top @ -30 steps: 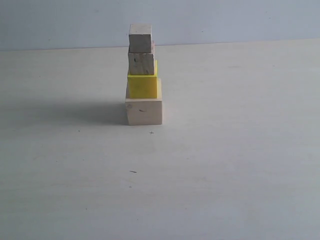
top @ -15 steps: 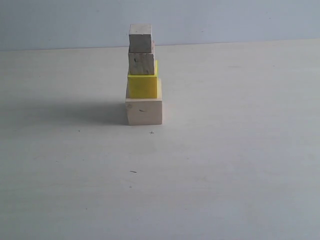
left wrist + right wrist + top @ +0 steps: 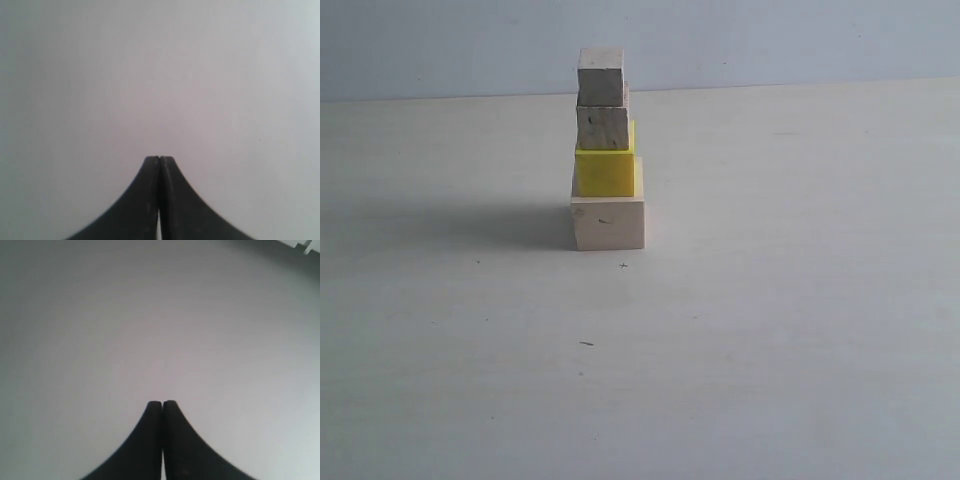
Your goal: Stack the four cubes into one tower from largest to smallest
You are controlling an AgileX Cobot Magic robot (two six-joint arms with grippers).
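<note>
In the exterior view a tower of the four cubes stands on the table (image 3: 770, 330). The largest pale pinkish cube (image 3: 608, 222) is at the bottom. On it sits the yellow cube (image 3: 606, 172), then the medium grainy wood cube (image 3: 603, 127), and the smallest pale cube (image 3: 601, 78) on top. Neither arm shows in the exterior view. My left gripper (image 3: 159, 159) is shut, with only bare surface beyond it. My right gripper (image 3: 162, 403) is shut too, with nothing between its fingers. No cube appears in either wrist view.
A pale wall (image 3: 770, 40) rises behind the table's far edge. A small dark speck (image 3: 586, 343) lies on the table in front of the tower. A white object's corner (image 3: 306, 245) shows at the edge of the right wrist view.
</note>
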